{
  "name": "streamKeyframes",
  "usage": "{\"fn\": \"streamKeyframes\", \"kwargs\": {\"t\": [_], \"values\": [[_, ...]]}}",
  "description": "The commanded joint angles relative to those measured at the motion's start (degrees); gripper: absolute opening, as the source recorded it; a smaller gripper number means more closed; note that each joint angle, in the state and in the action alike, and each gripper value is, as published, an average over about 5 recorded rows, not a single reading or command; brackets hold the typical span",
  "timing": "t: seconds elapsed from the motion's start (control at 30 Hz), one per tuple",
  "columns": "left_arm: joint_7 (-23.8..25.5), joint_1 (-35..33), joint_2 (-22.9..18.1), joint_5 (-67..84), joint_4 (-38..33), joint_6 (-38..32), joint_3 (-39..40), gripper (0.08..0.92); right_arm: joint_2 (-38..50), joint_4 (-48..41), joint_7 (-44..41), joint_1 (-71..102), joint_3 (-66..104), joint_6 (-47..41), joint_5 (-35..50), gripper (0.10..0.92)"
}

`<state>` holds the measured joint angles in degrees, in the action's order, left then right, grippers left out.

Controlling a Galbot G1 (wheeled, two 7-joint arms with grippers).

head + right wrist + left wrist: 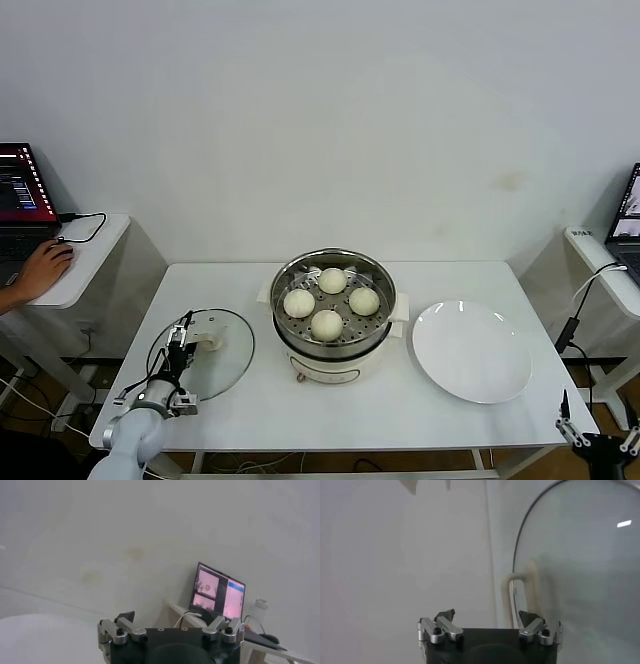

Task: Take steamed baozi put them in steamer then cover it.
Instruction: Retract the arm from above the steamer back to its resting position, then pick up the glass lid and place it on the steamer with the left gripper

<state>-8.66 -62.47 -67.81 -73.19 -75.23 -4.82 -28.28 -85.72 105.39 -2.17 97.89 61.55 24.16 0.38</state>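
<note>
Hovering wide open, empty, left gripper point(178, 345) overhangs cover's point(225, 362) near rim.

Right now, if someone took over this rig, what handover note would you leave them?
Left hand: open, empty, over the near-left edge of the cover, which lies flat on the table left of the steamer.
Right hand: open, empty, parked low off the table's near-right corner.
Done: all four steamed baozi sit on the steamer's tray; the white plate is bare.
Left: grasp the cover by its handle and set it on the steamer.
</note>
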Motion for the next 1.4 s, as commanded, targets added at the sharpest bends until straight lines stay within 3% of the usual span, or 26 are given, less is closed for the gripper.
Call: {"fn": "streamKeyframes", "kwargs": {"t": [0.03,0.53,0.8,1.1,1.4], "values": [[0.09,3.10,-0.12,0.08,3.26,-0.02,0.41,0.814,-0.15,-0.93,0.07,-0.35,0.20,-0.05,-0.40,0.823],[-2.03,2.38,-1.08,1.17,3.87,-1.06,-0.46,0.411,-0.18,-1.87,0.03,-0.90,-0.68,0.06,-1.35,0.823],[-4.09,-1.26,0.66,4.74,-4.19,-1.32,-2.25,0.183,-0.14,-1.43,0.04,-0.75,-1.77,0.08,-1.85,0.822],[2.24,-7.04,9.47,18.91,-20.24,1.63,-5.21,0.149,1.17,0.45,-0.48,0.10,-3.14,-0.81,-1.71,0.823],[8.48,-7.50,17.17,27.80,-33.24,5.37,-5.36,0.149,1.64,1.90,-0.68,0.72,-4.89,-1.14,-1.29,0.823]]}}
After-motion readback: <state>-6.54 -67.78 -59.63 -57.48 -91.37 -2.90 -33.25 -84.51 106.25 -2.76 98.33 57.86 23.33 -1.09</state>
